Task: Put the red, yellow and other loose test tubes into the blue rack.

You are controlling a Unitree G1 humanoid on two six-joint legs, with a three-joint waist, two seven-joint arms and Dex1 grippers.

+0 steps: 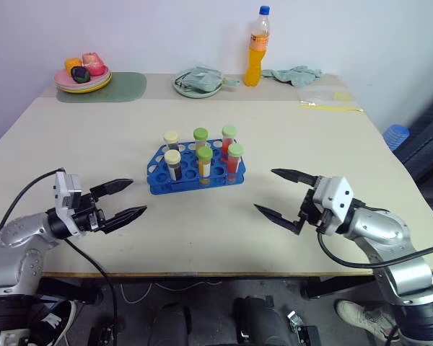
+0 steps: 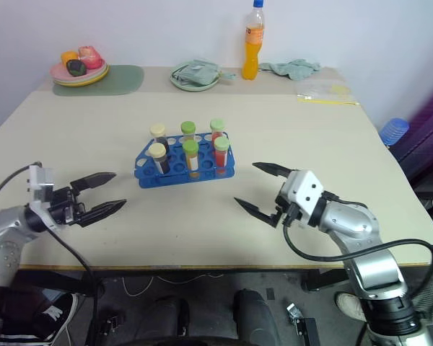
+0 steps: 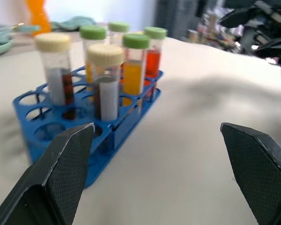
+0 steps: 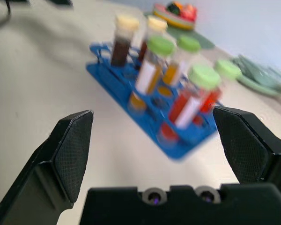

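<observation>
Left gripper [image 1: 124,200]: jaws spread wide, empty, hovering over the table [image 1: 72,144] left of the rack. Blue rack [image 1: 159,182]: mid-table, six capped test tubes [image 1: 204,163] upright in its holes. Right gripper [image 1: 283,194]: jaws wide apart, empty, right of the rack.

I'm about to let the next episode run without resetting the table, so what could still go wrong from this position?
Both open grippers, left gripper and right gripper, flank the blue rack at about tube height. A sideways sweep by either might clip the six upright test tubes or push the light-looking rack across the table. No loose tube lies on the table, so a further pick attempt would probably find tubes only in the rack.
</observation>
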